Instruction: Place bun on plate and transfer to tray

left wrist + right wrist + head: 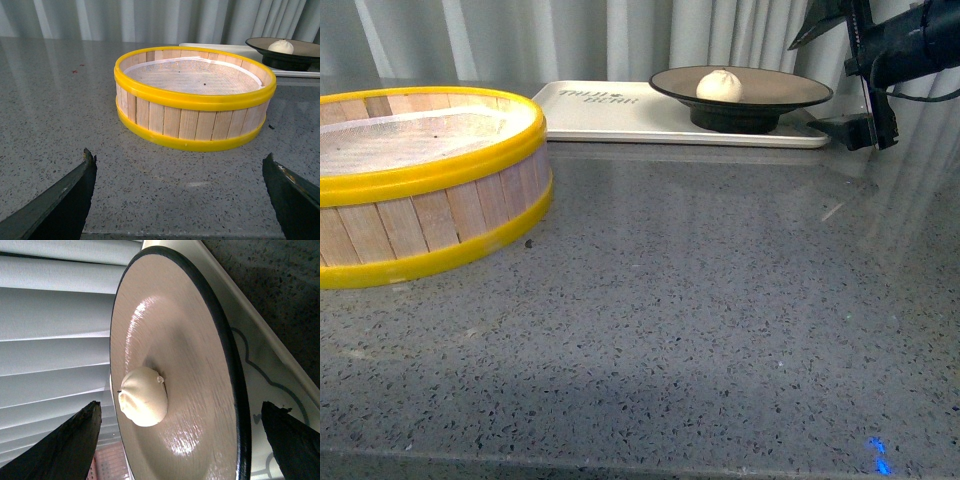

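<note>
The white pleated bun (719,85) sits in the middle of the beige, black-rimmed plate (790,92). The plate stands on the right end of the cream tray (610,110) at the back of the counter. My right gripper (805,85) is open at the plate's right edge, one finger above the rim and one below, gripping nothing. Its wrist view shows the bun (144,396), the plate (190,365) and the tray (265,385) between the spread jaws of that gripper (181,406). My left gripper (179,155) is open and empty over bare counter, short of the steamer basket, and out of the front view.
A yellow-rimmed wooden steamer basket (420,180) with a white liner stands at the left on the grey speckled counter (700,320). From the left wrist the basket (195,100) lies ahead, with the plate (300,47) beyond it. Pale curtains (620,40) close off the back.
</note>
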You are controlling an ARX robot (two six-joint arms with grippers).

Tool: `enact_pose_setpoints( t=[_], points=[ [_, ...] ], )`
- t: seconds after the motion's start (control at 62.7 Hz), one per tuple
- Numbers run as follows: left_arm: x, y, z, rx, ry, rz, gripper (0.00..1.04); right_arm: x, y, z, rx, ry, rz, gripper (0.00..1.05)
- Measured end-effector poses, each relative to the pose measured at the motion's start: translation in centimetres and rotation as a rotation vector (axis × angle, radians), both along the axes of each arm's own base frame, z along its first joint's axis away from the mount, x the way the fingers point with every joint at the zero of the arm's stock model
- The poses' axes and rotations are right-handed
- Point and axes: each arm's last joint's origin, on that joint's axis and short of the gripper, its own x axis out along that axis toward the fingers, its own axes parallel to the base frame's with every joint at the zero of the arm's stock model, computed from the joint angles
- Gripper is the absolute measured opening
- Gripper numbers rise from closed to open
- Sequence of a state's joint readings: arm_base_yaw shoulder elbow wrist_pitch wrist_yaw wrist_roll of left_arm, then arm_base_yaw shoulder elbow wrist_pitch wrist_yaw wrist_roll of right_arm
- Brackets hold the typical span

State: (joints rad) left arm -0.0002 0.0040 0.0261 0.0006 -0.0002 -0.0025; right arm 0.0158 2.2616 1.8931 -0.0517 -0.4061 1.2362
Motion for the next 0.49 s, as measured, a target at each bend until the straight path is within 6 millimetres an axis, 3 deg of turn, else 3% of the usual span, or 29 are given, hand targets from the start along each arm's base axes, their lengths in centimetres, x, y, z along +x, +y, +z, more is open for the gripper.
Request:
enact_pose_setpoints(
  t=[0.303,0.495],
  points=[
    [0.0,0.0,0.0,0.000,0.000,0.000,0.98,-3.3,-0.5,-0.1,0.015,-0.023,-0.053,0.96],
    [0.0,0.0,0.0,0.000,0.000,0.000,0.98,-8.0,-1.9,1.5,-0.020,-0.095,-0.149,0.96]
  ],
)
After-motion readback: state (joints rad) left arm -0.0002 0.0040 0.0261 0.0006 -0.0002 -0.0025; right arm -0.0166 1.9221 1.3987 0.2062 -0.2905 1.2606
